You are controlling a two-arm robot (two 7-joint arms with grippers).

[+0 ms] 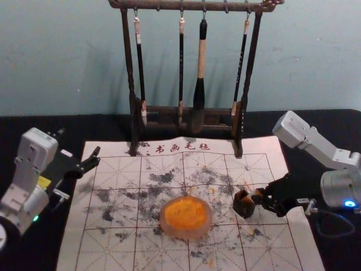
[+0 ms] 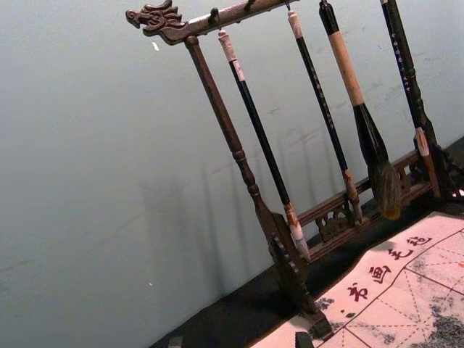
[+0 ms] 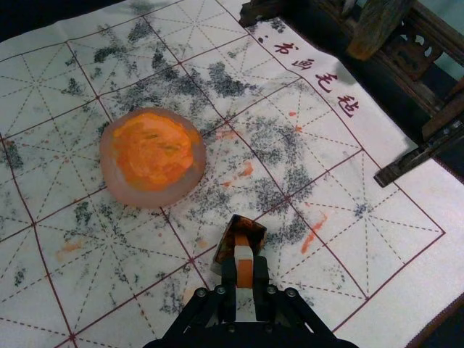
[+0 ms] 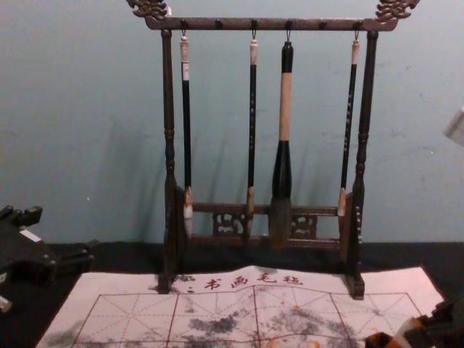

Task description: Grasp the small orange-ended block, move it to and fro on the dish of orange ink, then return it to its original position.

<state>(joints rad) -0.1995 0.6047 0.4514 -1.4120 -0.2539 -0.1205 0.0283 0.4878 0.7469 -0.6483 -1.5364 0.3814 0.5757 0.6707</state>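
My right gripper [image 3: 244,265] is closed on the orange-ended block [image 3: 244,275], one finger flat against each side, on the right half of the calligraphy mat [image 1: 73,251]. The block's long axis runs on in line with my reach, its pale part towards the dark faceted holder [image 1: 244,210] and its orange part lying between my fingertips. The holder sits just beyond them, its mouth at the block's far end; whether that end touches the inner wall I cannot tell. What the coming move turns on is the dark holder, where I am about to let the block go; the dish of orange ink [image 1: 190,233], seen from the head, lies to my left of the block, past the holder and a little nearer my body. The right arm is plainly the nearer one, and already has the piece. My left gripper [image 1: 98,157] waits idle over the left edge of the mat, fingers parted, with no part in this. Were the dip to come now, I judge the block should rise clear of the holder's rim first, then cross leftward; a low sideways path could knock the holder over. As the block is being put back instead, I want its axis lined up with that mouth before I let go.
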